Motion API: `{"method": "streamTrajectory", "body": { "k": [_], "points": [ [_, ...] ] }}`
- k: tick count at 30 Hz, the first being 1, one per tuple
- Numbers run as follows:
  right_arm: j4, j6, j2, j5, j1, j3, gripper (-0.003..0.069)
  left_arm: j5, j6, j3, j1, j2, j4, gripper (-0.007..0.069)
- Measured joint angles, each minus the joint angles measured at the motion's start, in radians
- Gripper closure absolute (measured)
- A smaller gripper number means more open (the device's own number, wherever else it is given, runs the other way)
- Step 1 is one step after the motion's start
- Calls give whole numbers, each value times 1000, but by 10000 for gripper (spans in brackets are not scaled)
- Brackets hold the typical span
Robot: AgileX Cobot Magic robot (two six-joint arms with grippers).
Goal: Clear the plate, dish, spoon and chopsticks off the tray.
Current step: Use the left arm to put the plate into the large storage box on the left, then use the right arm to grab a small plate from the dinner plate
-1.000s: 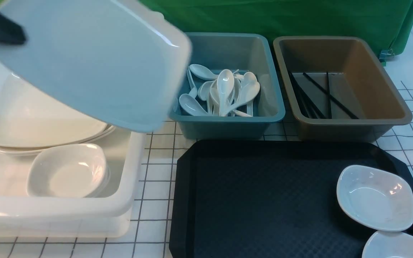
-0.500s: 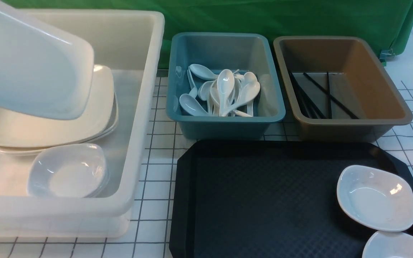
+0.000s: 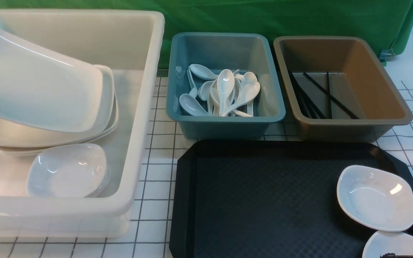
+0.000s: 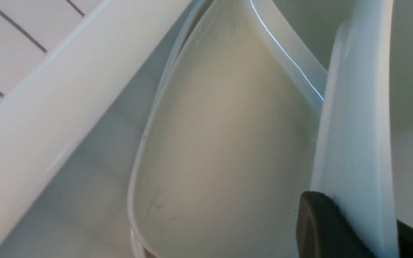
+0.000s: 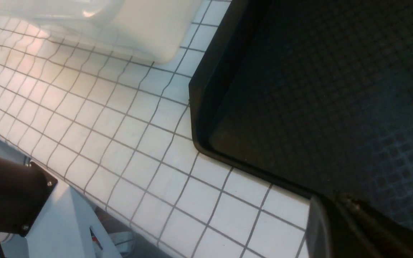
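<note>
A white gridded cloth lies under everything, with a green curtain behind. The left gripper, mostly cut off, pinches the plate, tilted in the white tub at upper left. The right gripper is pressed together near the rim of the tray; a dish sits on it at lower right.

In the left tub, the plate is tilting over stacked plates, a small dish lying before them. Behind the tray, the middle tub is holding spoons, the right tub chopsticks. A dish is sitting at the tray's right end, a second dish before it.
</note>
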Motion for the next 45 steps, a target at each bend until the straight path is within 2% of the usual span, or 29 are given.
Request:
{"method": "streamTrajectory", "body": {
  "k": [5,8,13,18,20,22,24,28,30,33,34,36,37,38,39,40,43,45],
  "points": [
    [0,0,0,-6,0,0,615,-16,16,0,-42,36,19,602],
    [0,0,0,-7,0,0,615,-38,16,0,-62,48,74,570],
    [0,0,0,-3,0,-3,615,-46,13,0,-69,58,146,440],
    [-17,0,0,60,0,-72,615,-25,11,0,-69,60,218,233],
    [-27,0,0,78,0,-91,615,-17,11,0,-69,60,236,190],
    [-49,0,0,136,0,-138,615,5,11,0,-69,60,281,113],
    [-66,0,0,195,0,-172,615,20,11,0,-69,60,316,77],
    [-97,0,0,292,0,-214,618,39,9,0,-69,40,343,61],
    [-105,0,0,317,0,-221,618,52,3,-2,-69,28,347,72],
    [-154,26,2,391,0,-239,618,107,-31,-21,-69,0,365,138],
    [-218,71,13,469,0,-254,618,169,-64,-44,-69,-17,373,225],
    [-311,105,33,475,0,-262,618,240,-92,-84,-72,-38,373,341],
    [-380,121,50,475,0,-263,618,285,-94,-104,-81,-54,371,429],
    [-386,124,53,475,0,-263,618,292,-94,-108,-82,-56,370,429],
    [-453,147,85,474,0,-263,619,343,-83,-134,-106,-80,370,536],
    [-484,154,114,474,0,-263,619,374,-70,-144,-131,-99,369,587],
    [-500,160,170,473,0,-260,619,407,-59,-148,-187,-133,367,620],
    [-503,142,245,471,0,-241,619,432,-57,-149,-271,-165,368,630]
  ]
}}
